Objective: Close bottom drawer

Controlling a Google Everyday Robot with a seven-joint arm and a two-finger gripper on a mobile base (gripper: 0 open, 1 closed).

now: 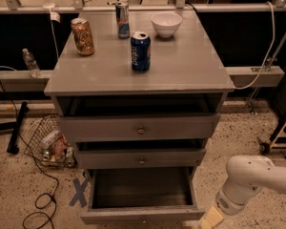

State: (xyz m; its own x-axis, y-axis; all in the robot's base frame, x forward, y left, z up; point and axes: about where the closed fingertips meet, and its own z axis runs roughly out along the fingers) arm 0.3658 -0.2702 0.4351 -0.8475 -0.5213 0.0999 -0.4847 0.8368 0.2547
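— Where is the robot's pale-tipped hand (211, 218) sitting?
— Low at the picture's bottom edge, hanging off the rounded white arm (248, 182), just over the speckled stone floor (19, 185). I cannot tell how far it is opening, but it is holding nothing.
— And the flat grey bottom drawer (142, 194) with the dark boxy inside?
— It is standing pulled well out, just to the hand's left. Its front right corner is lying right beside the hand; touching or not, I cannot tell.
— What is crowding around it?
— Above and left of the hand, the grey middle drawer (140, 159) and the taller grey top drawer (138, 128) are each sticking out slightly.
— Higher up?
— On the grey wooden table (190, 66), well above the hand, a blue cola can (140, 51), an orange-brown can (82, 36), a slim silver can (122, 19) and a round white bowl (166, 24) are standing apart.
— And the room?
— Far to the hand's left, a wire basket of litter (50, 144), a blue tape cross (79, 192) and a black cable (38, 204) are lying on the floor.
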